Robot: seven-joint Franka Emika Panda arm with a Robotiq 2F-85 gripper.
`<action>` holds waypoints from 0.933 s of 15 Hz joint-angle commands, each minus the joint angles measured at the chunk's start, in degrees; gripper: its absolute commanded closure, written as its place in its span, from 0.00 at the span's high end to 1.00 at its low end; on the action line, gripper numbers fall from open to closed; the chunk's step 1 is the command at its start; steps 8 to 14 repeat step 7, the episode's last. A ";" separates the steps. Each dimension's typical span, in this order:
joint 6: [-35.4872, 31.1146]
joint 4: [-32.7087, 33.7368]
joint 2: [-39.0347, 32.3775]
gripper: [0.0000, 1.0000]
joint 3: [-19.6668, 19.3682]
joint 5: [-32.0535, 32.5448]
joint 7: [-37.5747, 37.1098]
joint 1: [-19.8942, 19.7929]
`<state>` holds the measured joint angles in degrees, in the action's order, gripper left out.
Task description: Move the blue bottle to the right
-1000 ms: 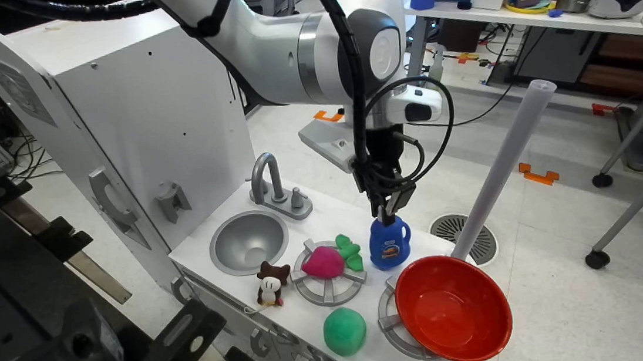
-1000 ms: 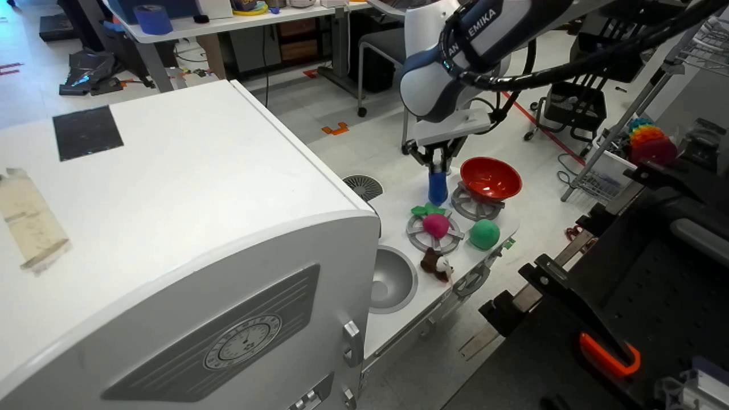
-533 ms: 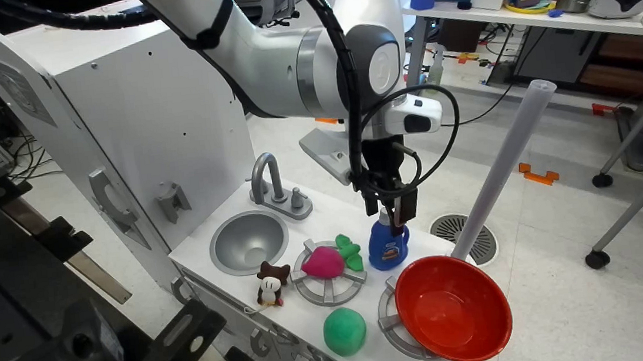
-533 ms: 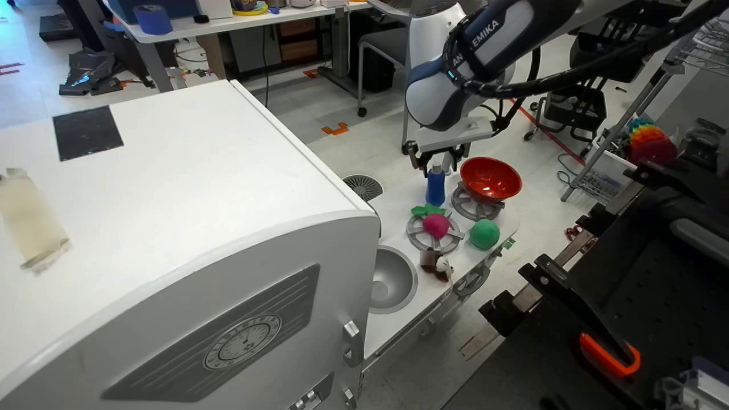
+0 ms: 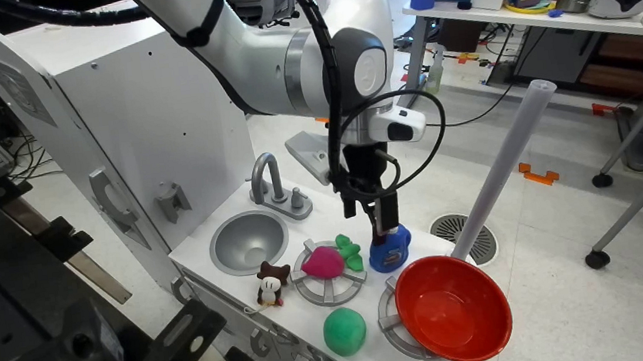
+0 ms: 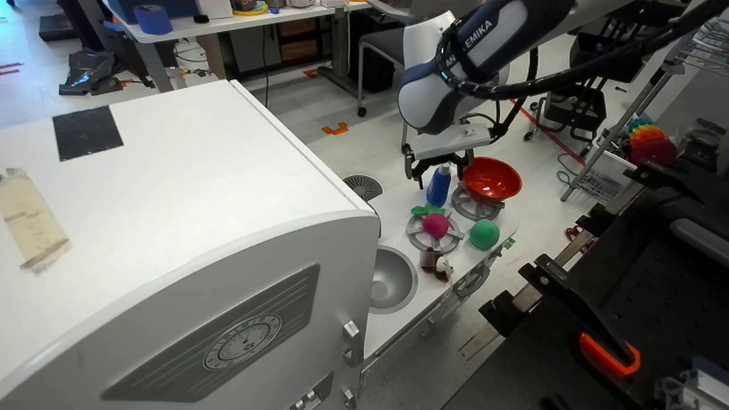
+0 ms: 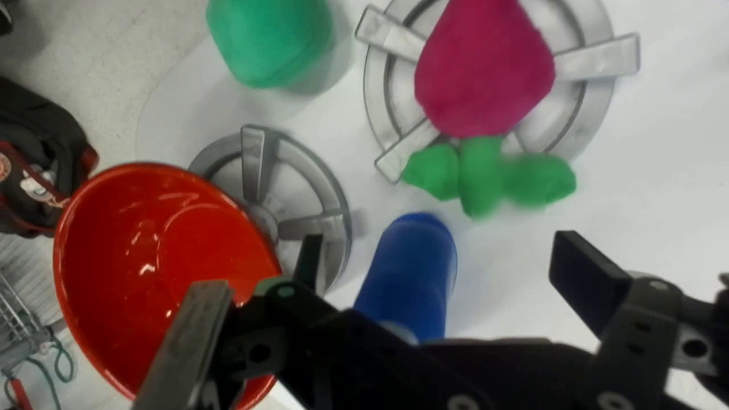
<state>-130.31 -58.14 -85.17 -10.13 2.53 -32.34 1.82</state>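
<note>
The blue bottle stands on the white play-kitchen counter, leaning slightly in both exterior views, between the pink plush and the red bowl. My gripper is spread wide above and around it. In the wrist view the bottle lies between the two fingers, much nearer the left one, with a wide gap to the right finger. Whether a finger touches it, I cannot tell. Its whitish cap shows in an exterior view, just under the gripper; in the wrist view the gripper body covers most of the cap.
A red bowl rests on a burner close beside the bottle. The pink plush with green leaves lies on another burner. A green ball, a small animal toy, the sink and a faucet share the counter. A translucent tube rises behind the bowl.
The gripper has let go of the bottle's top and opened wide, then shifted slightly left in the first exterior view. The bottle, upright half a second ago, now leans.
</note>
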 commanded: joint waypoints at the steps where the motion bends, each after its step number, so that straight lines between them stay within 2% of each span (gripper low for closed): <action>1: 14.26 5.14 0.03 1.00 4.13 -3.79 2.94 -0.38; 2: 7.75 1.99 0.06 1.00 2.03 -2.14 1.12 0.23; 5: 12.37 3.75 0.39 1.00 3.69 -2.75 1.54 0.33; 14: 12.43 3.75 0.42 1.00 3.69 -2.77 1.75 0.19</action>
